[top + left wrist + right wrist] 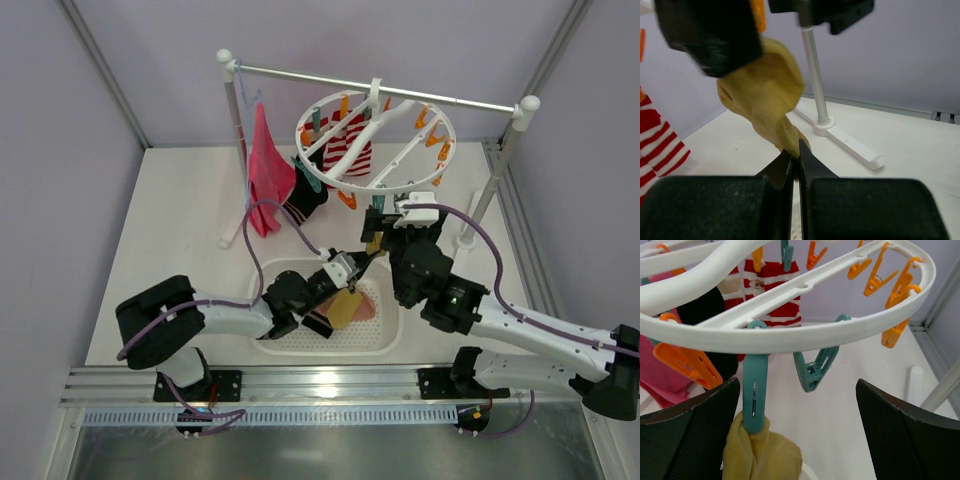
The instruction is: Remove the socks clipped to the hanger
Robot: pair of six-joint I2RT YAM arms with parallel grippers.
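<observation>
1. Top view: the hanger [375, 140] hangs loose on the rail [300, 75], so a hard tug from the left tool [368, 256] could swing it.
2. Left wrist view: the left tool [796, 161] pinches only the tip of the mustard sock [765, 95], which may slip out.
3. Right wrist view: the right tool [800, 440] gapes wide, holding nothing. The teal clip [755, 395] grips the sock, so the fabric could snag.

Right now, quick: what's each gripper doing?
Left gripper: shut on the mustard yellow sock.
Right gripper: open, holding nothing, just under the hanger.
</observation>
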